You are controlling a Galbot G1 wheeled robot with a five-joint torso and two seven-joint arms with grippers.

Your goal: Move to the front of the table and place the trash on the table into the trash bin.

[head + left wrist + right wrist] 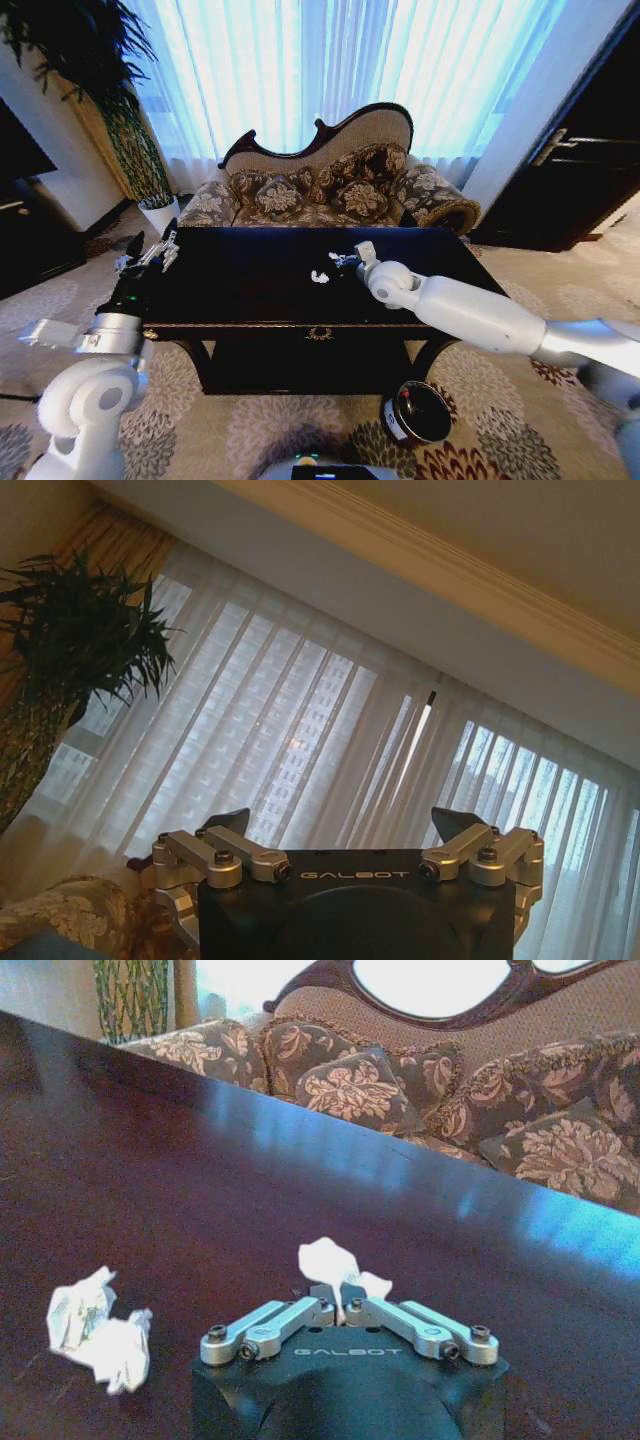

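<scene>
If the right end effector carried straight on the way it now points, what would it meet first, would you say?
Probably the tabletop just ahead of it; the right end effector, shut on a paper wad, points across bare tabletop. Depth is unclear.

Light source: daylight through sheer curtains [330, 70] behind the sofa [330, 180], strongly overexposed with a blue-white bloom. Foreground dim by contrast. The table [250, 290] top reads near black, with a pale blue window reflection along its far edge in the right wrist view. Head view bows straight lines near its corners. White paper wad [98, 1328] slightly soft.
</scene>
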